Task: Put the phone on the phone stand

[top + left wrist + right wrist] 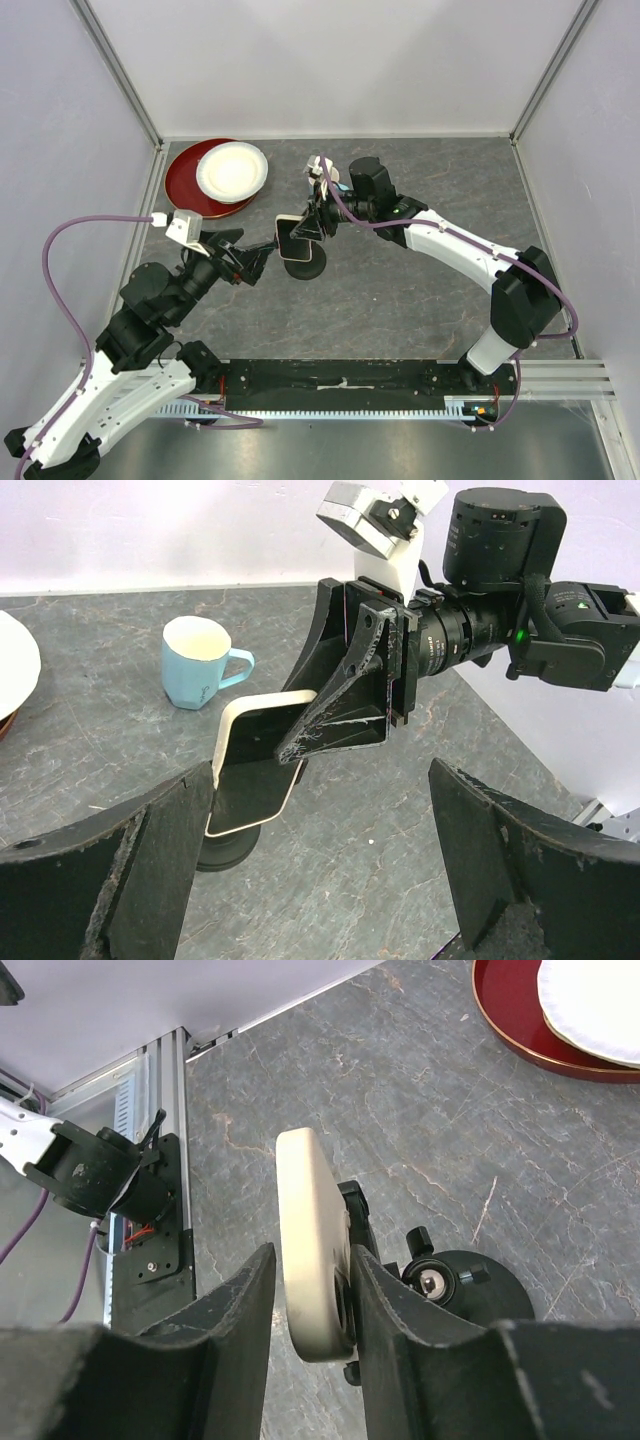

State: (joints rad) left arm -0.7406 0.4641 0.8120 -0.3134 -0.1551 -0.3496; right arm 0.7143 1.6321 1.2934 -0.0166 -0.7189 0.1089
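step: seating it | phone (248,780) was tilted right over the stand (226,848), pinched edgewise in right jaws | left jaws spread, empty, just beside stand | next: prob needed settling in, then a gentle let-go

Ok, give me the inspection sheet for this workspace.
Surface: grey marbled table.
Job's things: phone standing at the phone stand; whether seated cannot be told.
Clutter: white plate on red plate, far left; blue mug beyond the stand.
Grippers: right gripper shut on the phone; left gripper open, apart from it.
Cables: purple cable looping off each arm.
Surroundings: pale walls, metal frame.
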